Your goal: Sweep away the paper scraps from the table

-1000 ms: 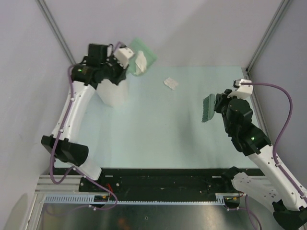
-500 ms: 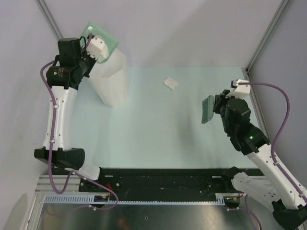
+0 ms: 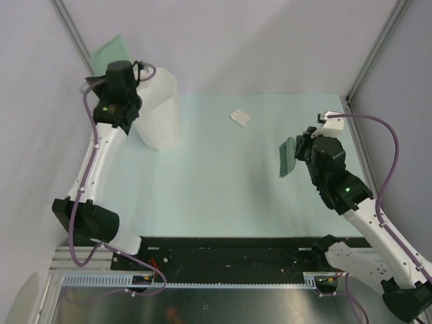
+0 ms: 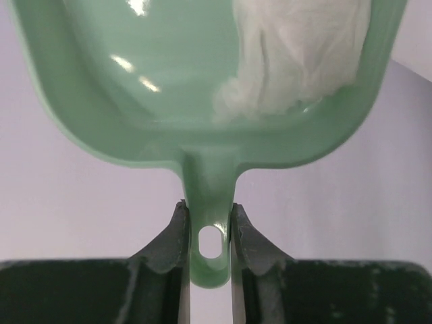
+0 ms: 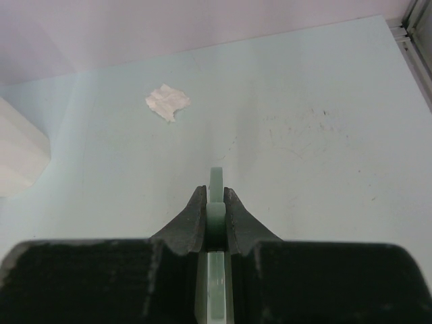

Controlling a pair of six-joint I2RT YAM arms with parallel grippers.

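Note:
One paper scrap (image 3: pixel 240 117) lies flat on the mint-green table (image 3: pixel 223 182) toward the back; in the right wrist view that scrap (image 5: pixel 167 102) sits ahead and left of the fingers. Crumpled white paper scraps (image 4: pixel 297 54) rest inside a green dustpan (image 4: pixel 169 81). My left gripper (image 4: pixel 210 223) is shut on the dustpan's handle. The dustpan (image 3: pixel 111 48) is held up against the back-left wall, left of the white bin (image 3: pixel 158 111). My right gripper (image 5: pixel 215 202) is shut on a green brush (image 3: pixel 289 156), held above the table's right half.
The tall white bin stands at the back left of the table; its corner (image 5: pixel 20 158) shows at the left edge of the right wrist view. Grey walls and metal rails (image 3: pixel 368 61) enclose the table. A black front rail (image 3: pixel 229 253) runs along the near edge.
The left arm has swung the dustpan from the right of the bin's top, over it, to the back-left wall. The right arm with the brush has shifted slightly left.

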